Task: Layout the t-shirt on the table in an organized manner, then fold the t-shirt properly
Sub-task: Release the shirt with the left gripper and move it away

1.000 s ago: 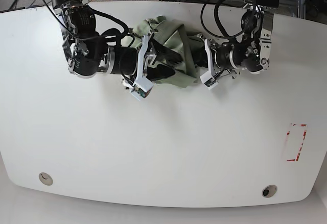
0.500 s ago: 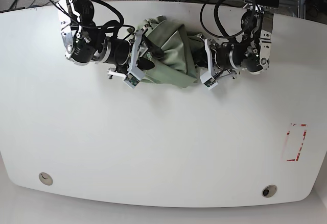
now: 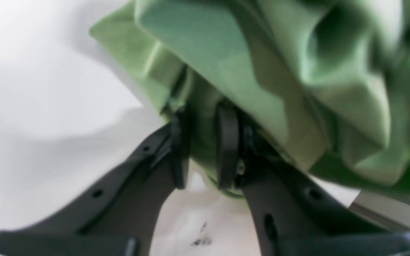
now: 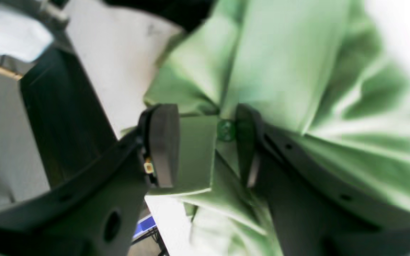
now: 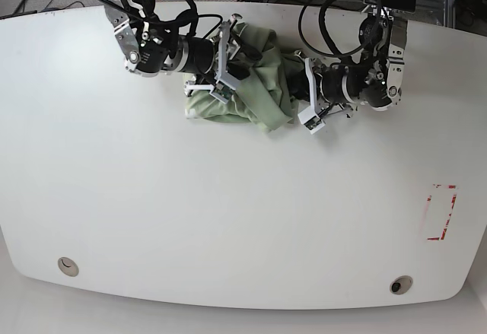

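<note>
Glossy white worktop (image 5: 228, 220) fills my base view, with the crumpled sage-green t-shirt (image 5: 262, 94) bunched at its far side, centrally. My right end effector (image 4: 205, 145) stands spread over the cloth; my left end effector (image 3: 205, 153) has fingers apart amid the folds, though I cannot tell whether it grips any.
</note>
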You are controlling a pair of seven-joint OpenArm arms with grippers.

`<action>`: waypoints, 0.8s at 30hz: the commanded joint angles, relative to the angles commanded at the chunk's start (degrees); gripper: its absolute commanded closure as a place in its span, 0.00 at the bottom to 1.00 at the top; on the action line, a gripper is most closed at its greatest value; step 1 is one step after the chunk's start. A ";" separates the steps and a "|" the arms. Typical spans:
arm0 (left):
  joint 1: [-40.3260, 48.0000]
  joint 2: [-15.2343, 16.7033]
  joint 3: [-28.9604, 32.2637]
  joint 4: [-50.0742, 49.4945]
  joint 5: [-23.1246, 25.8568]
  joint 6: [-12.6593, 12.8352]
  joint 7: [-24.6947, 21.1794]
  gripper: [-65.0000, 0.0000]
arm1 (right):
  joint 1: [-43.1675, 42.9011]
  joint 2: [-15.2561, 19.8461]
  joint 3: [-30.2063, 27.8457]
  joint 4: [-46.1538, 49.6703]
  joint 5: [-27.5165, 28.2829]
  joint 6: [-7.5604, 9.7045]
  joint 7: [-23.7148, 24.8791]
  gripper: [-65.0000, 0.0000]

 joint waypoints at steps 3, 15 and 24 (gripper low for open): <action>0.09 0.00 0.09 0.00 0.00 0.00 0.00 0.84 | 0.70 -1.32 -0.97 0.44 0.09 0.09 0.00 0.63; 0.35 -0.09 0.00 0.88 -0.09 0.00 0.18 0.84 | 2.46 -3.78 -1.23 1.23 0.18 -0.18 0.00 0.63; 0.00 -2.64 -3.78 8.09 -2.37 0.00 2.20 0.84 | 2.81 -2.99 -1.05 4.13 0.18 -0.26 -0.26 0.63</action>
